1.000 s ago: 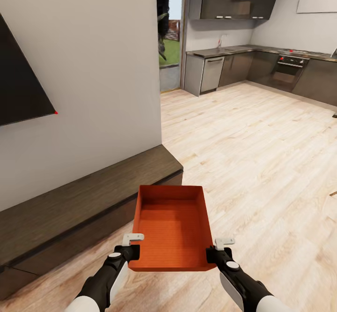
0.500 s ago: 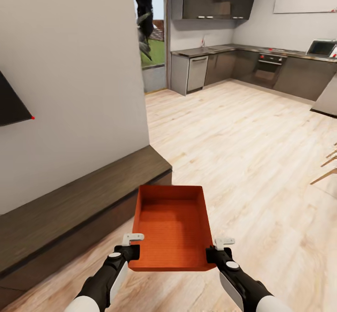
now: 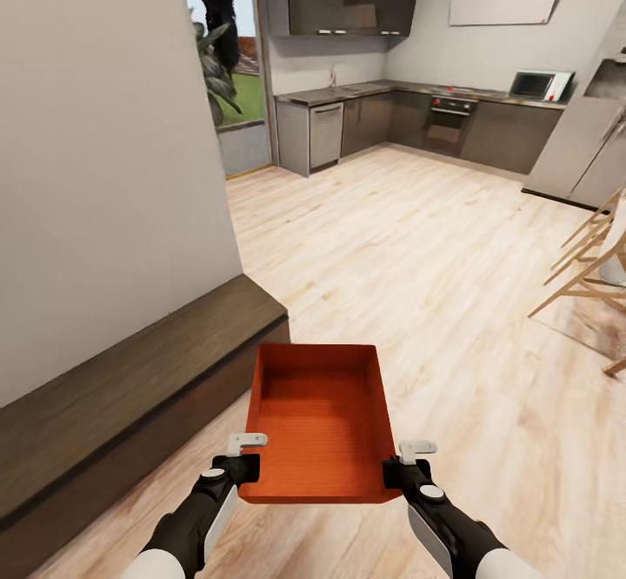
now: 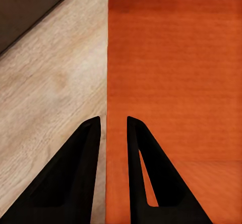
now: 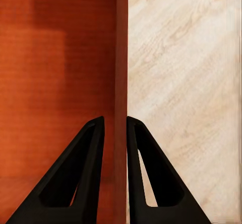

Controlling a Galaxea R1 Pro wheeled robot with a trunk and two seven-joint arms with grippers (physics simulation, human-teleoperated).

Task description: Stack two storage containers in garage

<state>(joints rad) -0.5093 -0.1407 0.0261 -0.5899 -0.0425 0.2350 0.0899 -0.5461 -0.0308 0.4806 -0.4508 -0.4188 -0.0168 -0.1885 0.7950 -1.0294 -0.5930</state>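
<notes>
I'm carrying one storage container (image 3: 320, 427) out front, over the wood floor (image 3: 452, 266) just past the bench (image 3: 130, 388) end. Left gripper (image 3: 246, 457) clamped over its left side wall, one finger inside, one outside; right gripper (image 3: 404, 464) same on the right wall. Long axis runs straight away from me, between both arms, each equally near. Kitchen (image 3: 391, 109) ahead, no garage in sight, so I judge we're mid-transit.
</notes>
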